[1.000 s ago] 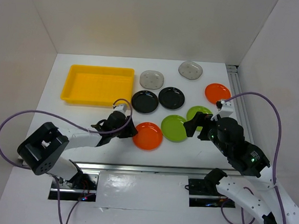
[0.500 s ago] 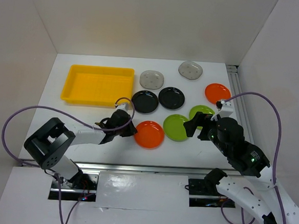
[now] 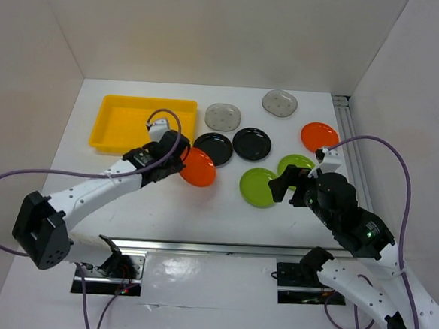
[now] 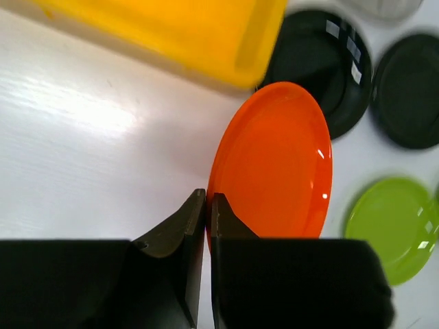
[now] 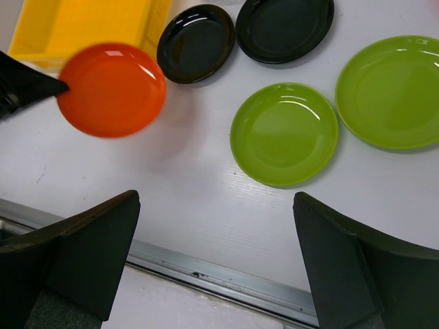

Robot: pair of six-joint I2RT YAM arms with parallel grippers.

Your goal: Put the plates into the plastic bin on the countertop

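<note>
"Where is the glossy orange round plate (image 3: 197, 167)?"

"The left gripper (image 4: 208, 199) holds it, nipped narrow on its rim, above the white bench (image 3: 201, 216)."

"And the shallow yellow plastic bin (image 3: 101, 130)?"

"It lies just beyond that gripper and to its left, near corner closest. The right gripper (image 5: 216, 233) gapes wide and empty, well apart from the bin."

Orange plate (image 4: 271, 164); grey plate (image 3: 223, 117), seemingly dotted
</note>
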